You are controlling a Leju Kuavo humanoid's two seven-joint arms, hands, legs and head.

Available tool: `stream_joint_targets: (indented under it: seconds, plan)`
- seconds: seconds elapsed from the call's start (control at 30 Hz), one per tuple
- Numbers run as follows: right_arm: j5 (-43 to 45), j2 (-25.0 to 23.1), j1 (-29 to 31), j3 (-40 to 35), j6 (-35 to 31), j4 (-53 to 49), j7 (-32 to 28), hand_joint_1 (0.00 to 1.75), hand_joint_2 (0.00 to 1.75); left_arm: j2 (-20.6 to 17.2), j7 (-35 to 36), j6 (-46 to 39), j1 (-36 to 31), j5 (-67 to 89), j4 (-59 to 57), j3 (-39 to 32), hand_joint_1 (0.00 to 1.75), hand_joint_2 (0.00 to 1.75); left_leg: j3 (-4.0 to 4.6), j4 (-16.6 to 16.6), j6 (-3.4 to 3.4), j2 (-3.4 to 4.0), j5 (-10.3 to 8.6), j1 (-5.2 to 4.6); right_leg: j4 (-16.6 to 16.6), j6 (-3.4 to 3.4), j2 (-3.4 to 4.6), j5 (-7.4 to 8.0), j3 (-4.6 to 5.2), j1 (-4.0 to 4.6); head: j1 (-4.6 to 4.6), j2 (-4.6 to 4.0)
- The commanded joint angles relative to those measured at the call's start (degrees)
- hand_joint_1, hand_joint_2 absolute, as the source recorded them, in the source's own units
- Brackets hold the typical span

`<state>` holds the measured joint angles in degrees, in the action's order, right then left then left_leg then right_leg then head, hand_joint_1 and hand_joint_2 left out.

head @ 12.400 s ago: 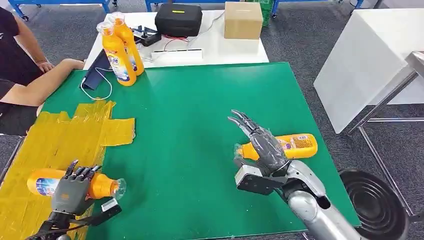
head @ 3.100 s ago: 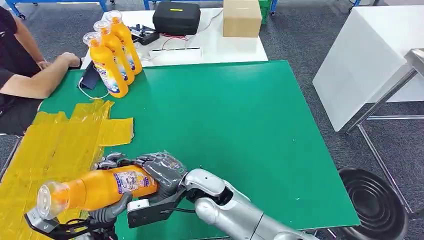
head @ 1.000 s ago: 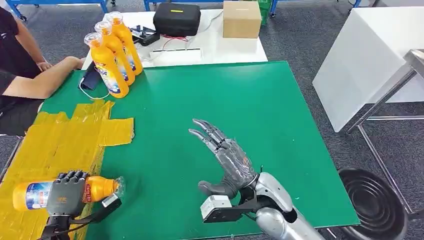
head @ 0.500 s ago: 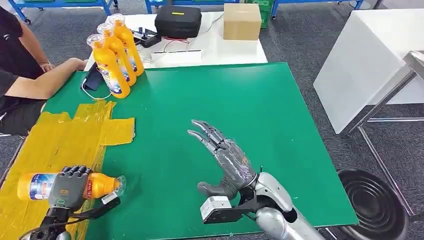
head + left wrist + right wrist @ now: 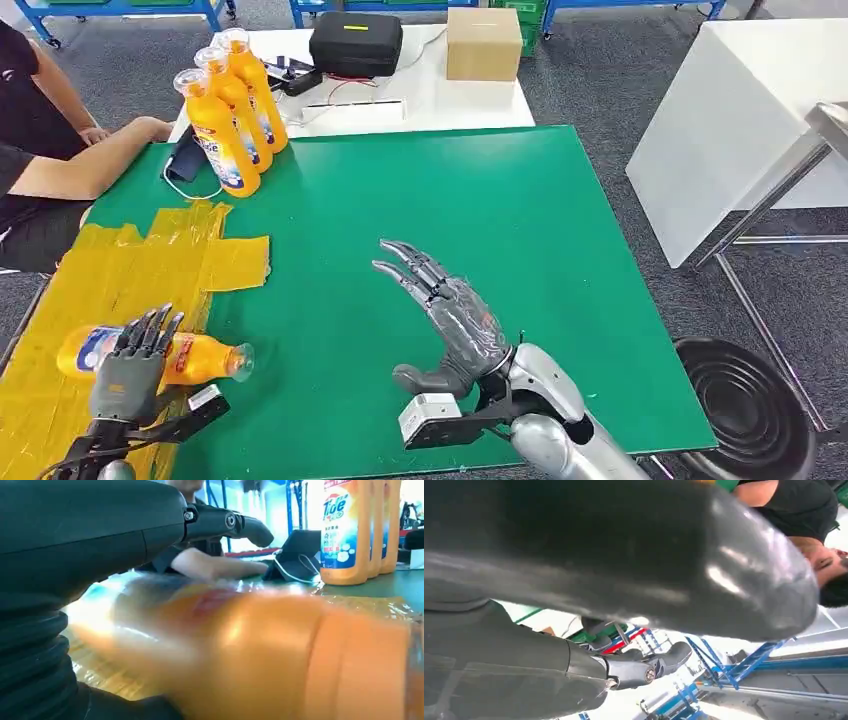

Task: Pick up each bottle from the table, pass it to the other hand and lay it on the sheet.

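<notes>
We are at the release step of the current cycle. The bottle lies on its side on the yellow sheet, cap end reaching past the sheet's edge over the green table. Our left hand sits over the middle of the bottle with its fingers spread and lifted off the label; it no longer clasps the bottle, so we read it as open. In the left wrist view the bottle is a blurred orange mass directly in front of the hand, with the sheet beneath it.

Our right hand hovers over the table near its front edge, fingers extended and apart, holding nothing.

Compared with half a second ago, the left hand's fingers, then curled around the bottle, have opened, and the bottle has shifted slightly away from the table's front edge. The right hand has barely moved. Three seconds ago the bottle was held between both hands at the front edge.

Three upright bottles stand at the far left corner of the table, beside a person's arm.

Next move, as we judge it: withdraw the left hand upward without dragging the bottle, since a round body may roll. Then await or reach for the next bottle on the table, which calls for a clear approach past the person's arm
</notes>
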<state>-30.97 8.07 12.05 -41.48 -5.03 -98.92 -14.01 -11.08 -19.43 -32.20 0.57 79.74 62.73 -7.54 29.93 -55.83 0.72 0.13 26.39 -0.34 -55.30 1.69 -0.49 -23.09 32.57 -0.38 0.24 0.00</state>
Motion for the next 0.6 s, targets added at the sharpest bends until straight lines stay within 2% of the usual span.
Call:
stream_joint_targets:
  seconds: [0.03, 0.37, 0.43, 0.47, 0.5, 0.53, 0.57, 0.6]
  plan:
    - [-0.53, -0.59, 2.10, -0.51, 0.47, 2.72, -0.15, 0.00, 0.00, 4.60, -4.90, 2.88, 2.43, -5.75, 1.89, -3.80, 0.00, 1.75, 0.00, 0.01, -0.04, 0.16, 0.05, 0.02, 0.05, 0.00, 0.20, 0.03, 0.05, 0.02, 0.00, 0.00]
    - [-1.18, -0.65, 0.61, -0.44, 0.04, 2.49, -0.31, 0.00, 0.00, 7.57, -10.08, 4.14, 3.75, -13.66, 7.74, -6.99, 0.00, 1.75, 0.18, -0.06, -0.08, 0.06, 0.09, 0.10, 0.06, -0.02, 0.11, -0.01, 0.26, 0.11, 0.02, 0.00]
    - [-1.41, -0.87, -0.10, -0.21, -0.18, 2.37, -0.34, 0.00, 0.00, 9.87, -14.98, 5.50, 4.12, -21.83, 10.78, -8.30, 0.00, 1.75, 0.20, -0.11, -0.09, 0.08, 0.14, 0.14, 0.04, -0.02, 0.14, -0.04, 0.28, 0.14, 0.02, 0.00]
    - [-1.61, -1.18, -0.92, 0.10, -0.34, 2.28, -0.40, 0.00, 0.00, 11.71, -19.51, 8.30, 4.45, -29.30, 13.58, -8.98, 0.00, 1.75, 0.23, -0.08, -0.08, 0.05, 0.12, 0.12, 0.06, -0.02, 0.11, -0.03, 0.30, 0.12, 0.00, 0.00]
    - [-2.18, -1.48, -2.12, 0.22, -0.67, 2.08, -0.68, 0.00, 0.00, 12.90, -20.57, 11.71, 5.40, -36.58, 17.87, -8.16, 0.00, 1.75, 0.27, -0.10, -0.08, 0.02, 0.13, 0.13, 0.04, -0.01, 0.10, -0.05, 0.34, 0.13, 0.02, 0.00]
    - [-2.53, -2.36, -3.89, 1.06, -1.34, 1.75, -1.12, 0.00, 0.00, 13.54, -20.57, 20.40, 6.65, -50.75, 25.50, -5.16, 0.00, 1.75, 0.39, -0.09, -0.03, -0.11, 0.07, 0.09, 0.04, 0.01, -0.05, -0.04, 0.44, 0.10, 0.00, 0.00]
    - [-2.92, -3.61, -6.14, 2.08, -2.03, 1.43, -2.43, 0.00, 0.00, 15.56, -20.57, 30.58, 7.36, -66.28, 28.13, -5.67, 0.00, 1.75, 0.42, -0.12, -0.04, -0.12, 0.10, 0.11, 0.04, 0.01, -0.05, -0.06, 0.46, 0.13, 0.02, 0.00]
    - [-4.24, -5.40, -8.77, 3.37, -4.59, 0.66, -5.01, 0.00, 0.00, 17.59, -20.57, 36.43, 9.31, -67.35, 36.68, -4.49, 0.00, 1.75, 0.49, -0.24, -0.04, -0.26, 0.17, 0.18, -0.01, 0.02, -0.19, -0.14, 0.46, 0.21, 0.00, 0.00]
